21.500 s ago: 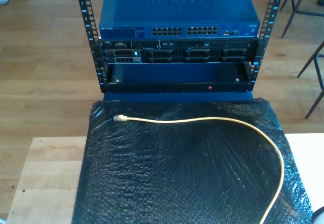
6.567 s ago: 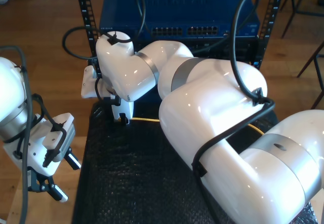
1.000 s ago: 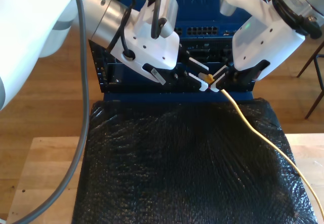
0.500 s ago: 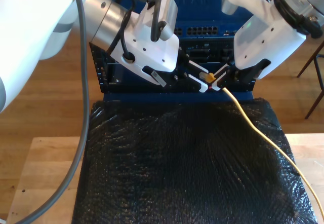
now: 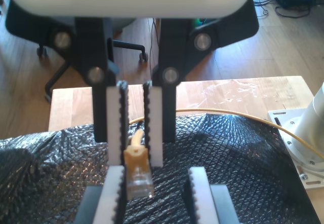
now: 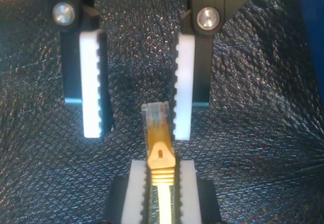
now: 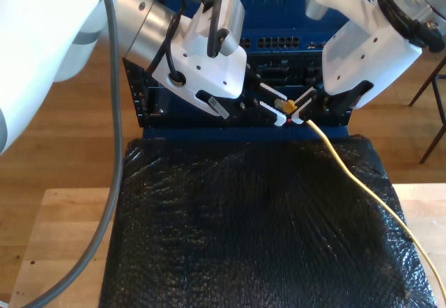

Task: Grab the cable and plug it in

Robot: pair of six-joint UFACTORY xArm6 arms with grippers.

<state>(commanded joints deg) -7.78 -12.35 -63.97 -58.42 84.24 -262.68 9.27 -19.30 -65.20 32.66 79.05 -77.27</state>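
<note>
Exterior view: rack (image 7: 139,106) stands past the far edge of the desk (image 7: 63,238), which is covered w/ black bubble wrap (image 7: 244,217). The cable (image 7: 348,175) runs from the exterior view's lower right across the wrap and rises to my second pincer (image 6: 161,164). That pincer is clamped on the yellow boot just behind the plug (image 6: 154,115). My first pincer (image 5: 156,173) faces it tip to tip, pads apart, w/ the plug btwn them and close against one pad.

Step, imo: mid-air handover/regrasp, plugging not yet begun. Nxt move prob calls for the first pincer to close square on the plug w/o twisting it, then the second to let go.

Room is ample. The rack face sits well behind the tips, and the port row (image 7: 279,42) is above, partly hidden by the pincer bodies. Over the wrap there is open space, and the cable looks slack enough to follow.
</note>
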